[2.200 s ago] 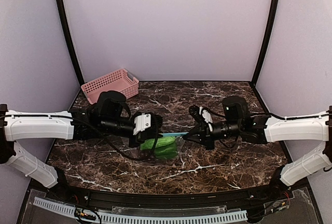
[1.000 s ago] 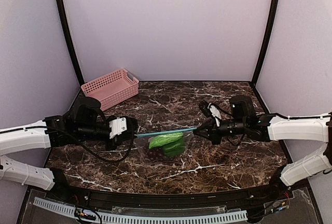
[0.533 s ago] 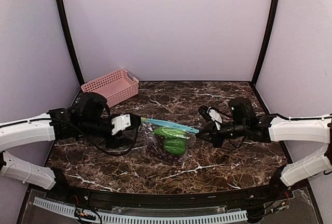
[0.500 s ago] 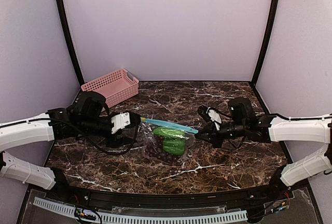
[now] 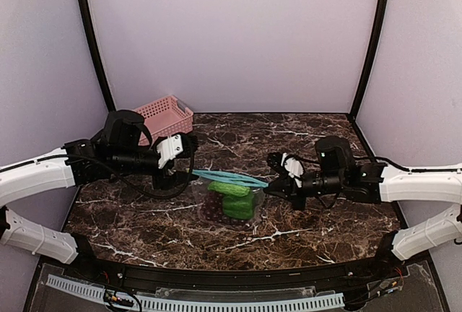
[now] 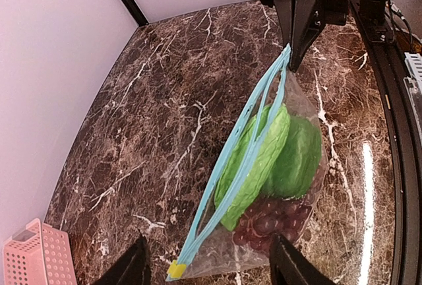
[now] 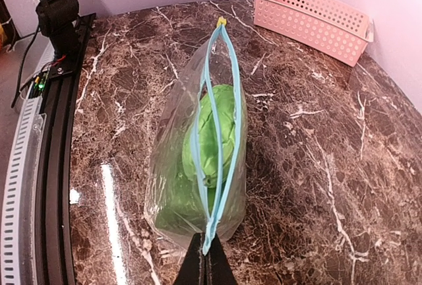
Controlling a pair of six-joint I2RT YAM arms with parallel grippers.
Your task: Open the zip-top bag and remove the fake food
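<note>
The zip-top bag (image 5: 232,198) stands on the marble table (image 5: 303,146) between the arms, its teal zip strip (image 6: 254,117) uppermost and parted along the middle. Inside lie the fake food: a bright green piece (image 6: 290,159) and dark red grapes (image 6: 273,222) below it. My right gripper (image 7: 210,262) is shut on the right end of the zip strip (image 7: 214,166). My left gripper (image 6: 211,268) is open just off the bag's left end; the yellow slider (image 6: 176,270) lies between its fingers, untouched. In the top view the left gripper (image 5: 184,167) hovers left of the bag and the right gripper (image 5: 268,185) meets it.
A pink slotted basket (image 5: 162,113) sits at the back left corner, close behind the left arm; it also shows as the basket (image 7: 310,18) in the right wrist view. Black rails (image 6: 395,133) run along the table's near edge.
My left gripper has opened and let go of the zip strip's left end, then drawn back toward the basket. The zip strip has gone slack and parted, and the right gripper has stayed about where it was.
</note>
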